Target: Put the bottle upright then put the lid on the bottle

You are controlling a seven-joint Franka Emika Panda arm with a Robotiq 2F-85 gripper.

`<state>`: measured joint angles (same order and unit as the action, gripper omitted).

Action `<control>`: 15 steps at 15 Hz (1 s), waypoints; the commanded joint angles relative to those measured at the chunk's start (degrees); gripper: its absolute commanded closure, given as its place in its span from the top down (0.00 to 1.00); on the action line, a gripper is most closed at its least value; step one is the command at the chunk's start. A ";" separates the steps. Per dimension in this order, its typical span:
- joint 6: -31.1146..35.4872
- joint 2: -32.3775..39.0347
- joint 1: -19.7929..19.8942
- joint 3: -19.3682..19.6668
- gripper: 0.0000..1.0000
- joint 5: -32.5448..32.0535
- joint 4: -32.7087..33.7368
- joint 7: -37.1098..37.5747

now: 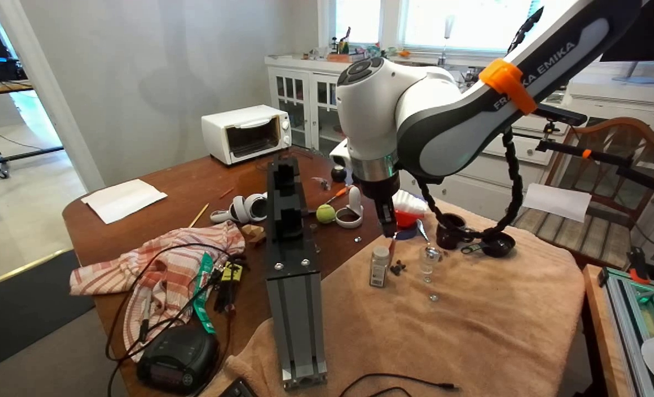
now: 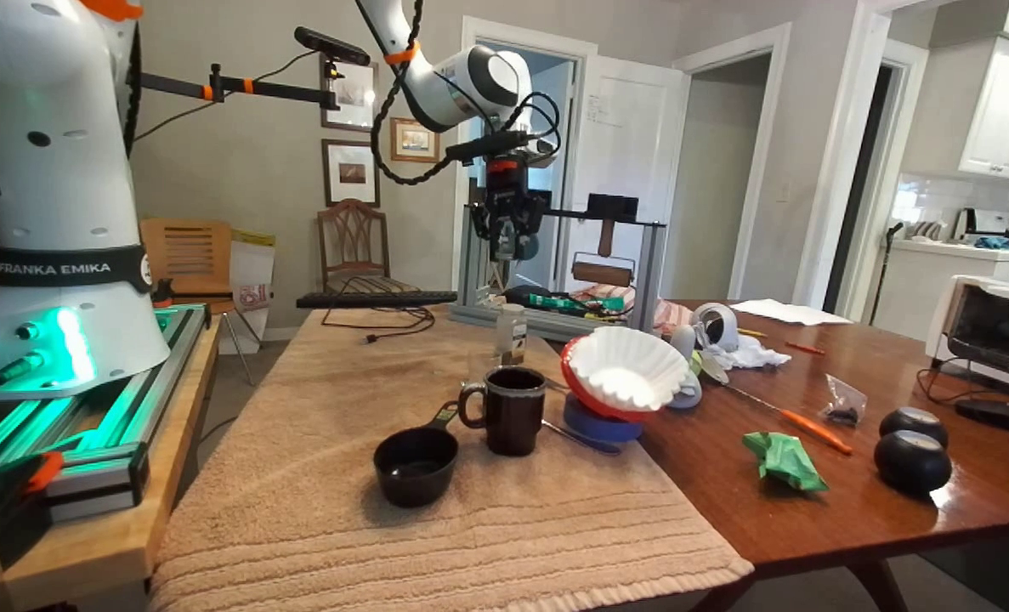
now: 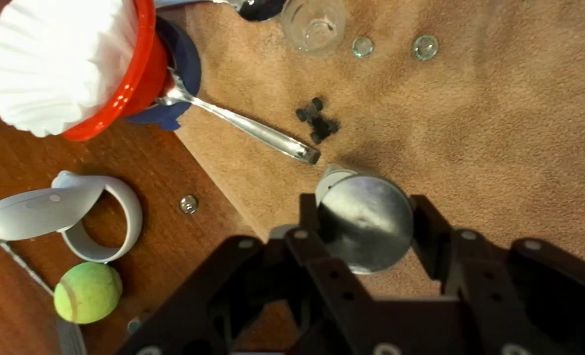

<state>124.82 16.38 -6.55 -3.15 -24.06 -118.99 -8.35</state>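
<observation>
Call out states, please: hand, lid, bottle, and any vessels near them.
hand: closed on the lid
lid: gripped above the bottle, not on it
bottle: upright, lid off
mug: upright
measuring cup: open side up
clear glass: upright
red bowl: tilted, holding white paper filters

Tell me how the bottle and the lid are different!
The bottle is tall; the lid is a flat round disc. The bottle stands upright on the tan towel; the lid is held up between the fingers. The bottle has a label; the lid's visible face shows none. Both look greyish.
</observation>
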 commanded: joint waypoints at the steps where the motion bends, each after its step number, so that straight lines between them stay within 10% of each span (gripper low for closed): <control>1: 3.39 3.89 1.86 -0.93 0.23 4.84 0.93 -3.88; 3: 5.86 5.06 1.41 -0.47 0.23 3.95 1.03 -2.79; 4: 3.87 3.40 0.92 -0.08 0.48 2.97 0.21 -2.11; 6: 5.08 4.38 0.93 -0.03 0.48 3.00 0.43 -2.12; 7: 4.16 4.13 -0.02 0.47 0.23 1.24 0.47 -0.40; 15: 0.48 5.09 -2.16 1.05 0.23 -4.17 1.63 5.29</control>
<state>127.78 20.58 -7.93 -2.42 -27.41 -118.51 -4.20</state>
